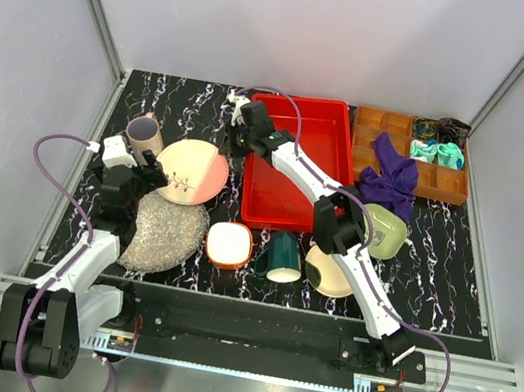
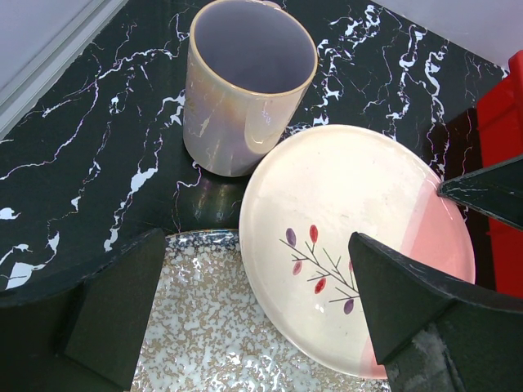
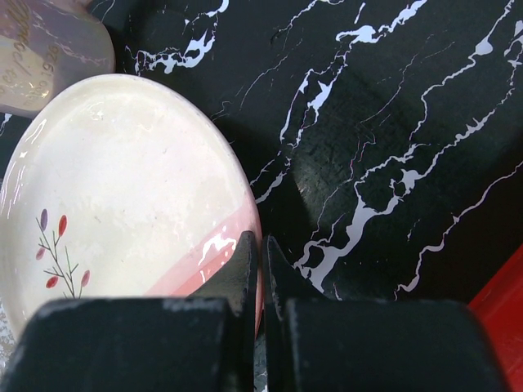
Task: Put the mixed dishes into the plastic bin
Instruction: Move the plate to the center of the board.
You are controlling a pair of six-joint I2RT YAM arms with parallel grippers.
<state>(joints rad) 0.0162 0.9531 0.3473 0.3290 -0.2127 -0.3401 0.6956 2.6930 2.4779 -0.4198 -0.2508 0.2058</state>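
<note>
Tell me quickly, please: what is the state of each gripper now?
Left gripper: jaws open, holding nothing.
Right gripper: jaws shut, holding the rim of the pink-cream plate.

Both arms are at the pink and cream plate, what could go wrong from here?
The pink-cream plate overlaps the speckled grey plate, so moving it may drag that one. The open left gripper and shut right gripper both crowd this plate and could collide. The mauve cup beside it could get knocked.

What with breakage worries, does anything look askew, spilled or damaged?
No damage or spill shows. The pink-cream plate rests partly on the speckled grey plate, and the purple cloth hangs out of the brown tray onto the table. The dark green mug seems to lie on its side.
</note>
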